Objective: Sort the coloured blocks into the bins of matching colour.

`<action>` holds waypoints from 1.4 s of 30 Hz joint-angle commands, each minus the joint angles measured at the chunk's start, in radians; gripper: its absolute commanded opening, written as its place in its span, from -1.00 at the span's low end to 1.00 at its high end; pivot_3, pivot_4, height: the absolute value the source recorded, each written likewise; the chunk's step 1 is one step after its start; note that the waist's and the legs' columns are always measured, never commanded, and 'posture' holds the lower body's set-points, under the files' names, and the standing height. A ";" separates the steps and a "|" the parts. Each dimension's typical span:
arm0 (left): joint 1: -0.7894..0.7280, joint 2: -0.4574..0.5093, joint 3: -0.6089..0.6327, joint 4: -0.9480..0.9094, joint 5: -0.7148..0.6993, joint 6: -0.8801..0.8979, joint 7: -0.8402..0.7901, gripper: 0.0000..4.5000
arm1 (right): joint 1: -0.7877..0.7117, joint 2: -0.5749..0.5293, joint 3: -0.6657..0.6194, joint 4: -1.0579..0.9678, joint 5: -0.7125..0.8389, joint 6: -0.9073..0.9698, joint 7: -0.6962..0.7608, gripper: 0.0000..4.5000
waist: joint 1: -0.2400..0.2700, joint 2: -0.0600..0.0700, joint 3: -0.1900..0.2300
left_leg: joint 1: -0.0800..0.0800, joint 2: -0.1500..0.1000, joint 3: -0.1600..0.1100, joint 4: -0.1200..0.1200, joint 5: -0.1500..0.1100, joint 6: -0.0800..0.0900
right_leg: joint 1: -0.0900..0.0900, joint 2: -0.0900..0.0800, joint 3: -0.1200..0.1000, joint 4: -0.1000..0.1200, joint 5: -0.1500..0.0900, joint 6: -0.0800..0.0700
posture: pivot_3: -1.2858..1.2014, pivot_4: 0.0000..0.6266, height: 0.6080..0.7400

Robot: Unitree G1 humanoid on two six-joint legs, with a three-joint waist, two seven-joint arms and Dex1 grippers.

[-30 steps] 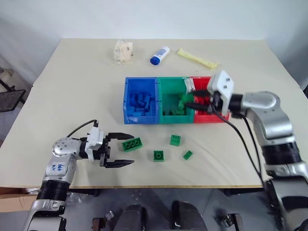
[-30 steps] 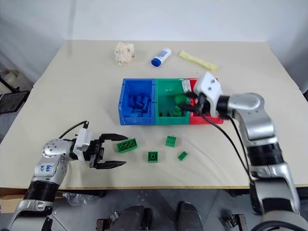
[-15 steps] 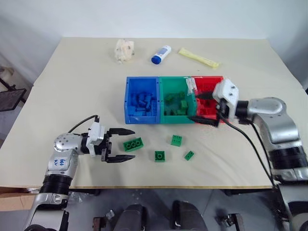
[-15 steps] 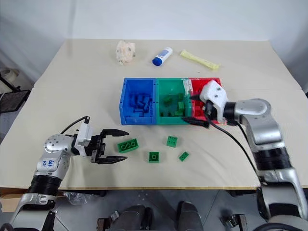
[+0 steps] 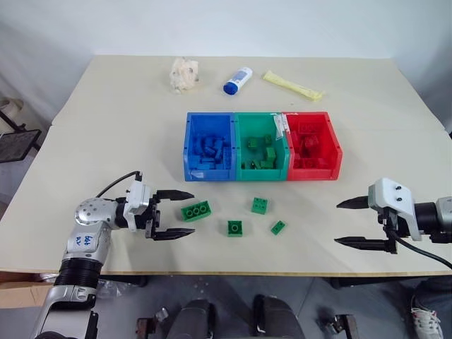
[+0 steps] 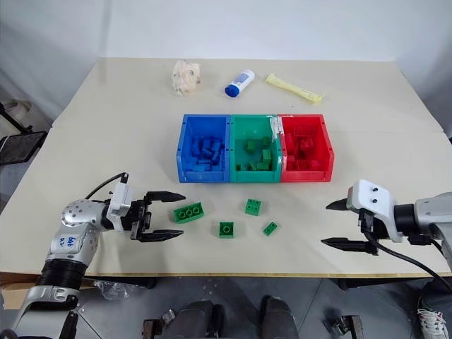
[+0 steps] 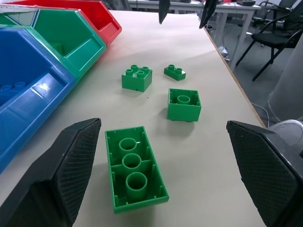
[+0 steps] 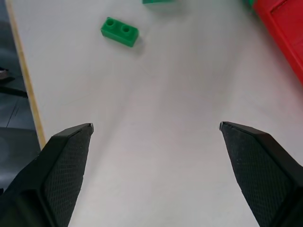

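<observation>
Three joined bins stand mid-table: blue point(image 5: 208, 174), green point(image 5: 263, 174) and red point(image 5: 315, 174), each holding blocks of its own colour. Several green blocks lie loose in front of them: a long one point(image 5: 195, 211), two square ones point(image 5: 259, 205) point(image 5: 234, 227) and a small one point(image 5: 277, 227). My left gripper point(image 5: 193, 212) is open and level, with the long block point(image 7: 135, 172) lying between its fingers, untouched. Over the table's front right my right gripper point(image 5: 337, 223) is open with nothing in it, well right of the small block point(image 8: 120, 31).
Along the far side lie a crumpled wad point(image 5: 182, 73), a white-and-blue bottle point(image 5: 236, 80) and a yellow packet point(image 5: 292, 85). The table's front edge point(image 5: 282, 274) runs just below both grippers. Bare table stretches between the loose blocks and my right gripper.
My right gripper opened and drew back from over the green and red bins to the table's front right. The left gripper stayed where it was.
</observation>
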 commanded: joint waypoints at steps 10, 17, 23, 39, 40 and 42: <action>0.071 0.021 0.016 -0.143 -0.028 0.030 0.010 1.00 | -0.181 0.088 0.359 -0.302 -0.023 0.297 -0.188 1.00 | 0.000 0.000 0.000 | 0.000 0.001 -0.003 0.000 -0.001 -0.002 | 0.000 -0.002 0.003 -0.001 0.000 0.000 | 0.03 -0.52 1.00; 0.125 0.022 0.021 -0.238 -0.044 0.072 0.038 1.00 | -0.265 0.168 0.476 -0.261 -0.071 0.309 -0.243 1.00 | 0.002 0.000 0.000 | -0.001 0.000 -0.004 0.001 -0.001 -0.002 | 0.001 -0.002 0.002 -0.002 0.000 -0.001 | 0.03 -0.52 1.00; 0.156 0.019 0.020 -0.285 -0.052 0.088 0.056 1.00 | -0.295 0.174 0.509 -0.192 -0.111 0.255 -0.224 1.00 | 0.002 0.000 0.000 | -0.001 0.000 -0.004 0.000 -0.001 -0.002 | 0.000 0.000 0.002 -0.002 0.000 -0.001 | 0.03 -0.52 1.00; 0.125 0.011 0.008 -0.178 -0.037 0.042 -0.005 1.00 | -0.369 0.262 0.536 -0.056 -0.177 0.181 -0.208 -0.36 | -0.004 0.000 0.000 | 0.000 0.001 -0.004 0.000 -0.001 -0.002 | 0.000 0.001 0.001 -0.001 0.000 -0.001 | 0.03 -0.52 1.00; 0.120 0.010 0.008 -0.169 -0.036 0.038 -0.006 1.00 | -0.367 0.261 0.530 -0.062 -0.173 0.184 -0.207 -0.36 | -0.005 0.000 0.000 | 0.000 0.001 -0.003 0.000 -0.001 -0.002 | 0.000 0.001 0.001 -0.001 0.000 -0.001 | 0.03 -0.52 1.00; 0.106 0.004 0.005 -0.151 -0.033 0.030 -0.007 1.00 | -0.359 0.251 0.501 -0.084 -0.151 0.192 -0.200 -0.36 | -0.004 0.000 0.000 | 0.000 0.001 -0.003 0.000 -0.001 -0.002 | 0.000 0.001 0.001 0.000 0.000 -0.001 | 0.03 -0.52 1.00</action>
